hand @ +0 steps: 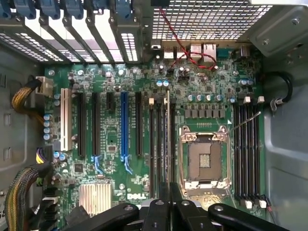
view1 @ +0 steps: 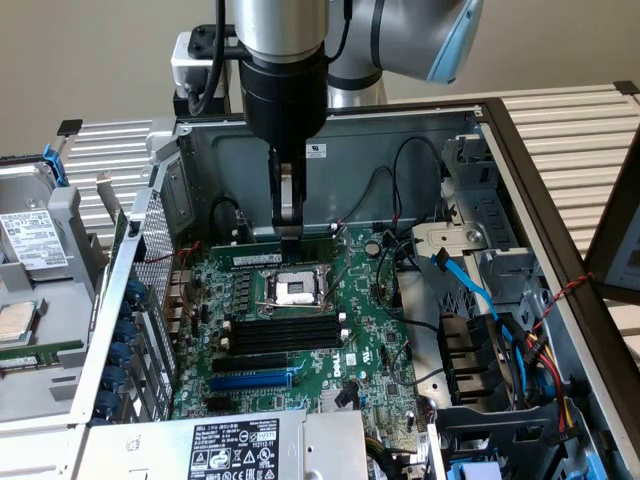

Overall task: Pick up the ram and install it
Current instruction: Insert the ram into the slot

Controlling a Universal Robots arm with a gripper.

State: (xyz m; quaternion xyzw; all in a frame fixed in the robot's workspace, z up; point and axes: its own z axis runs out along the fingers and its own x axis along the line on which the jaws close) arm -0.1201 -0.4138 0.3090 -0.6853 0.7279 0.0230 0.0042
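Exterior view: end effector point(view1: 290, 237) clamps ram point(view1: 250, 256) near mid-length.

Plain beige wall point(view1: 100, 60) is running across the back. Pale slatted surface point(view1: 570, 130) is stretching out below it, showing at both sides of the exterior view. Soft, even light is falling.

Bare grey metal case point(view1: 222, 150), matt green ram point(view1: 245, 257), black plastic slots point(hand: 83, 125)

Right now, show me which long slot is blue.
The single blue slot, flanked by black slots; every other long slot is black except one white slot.
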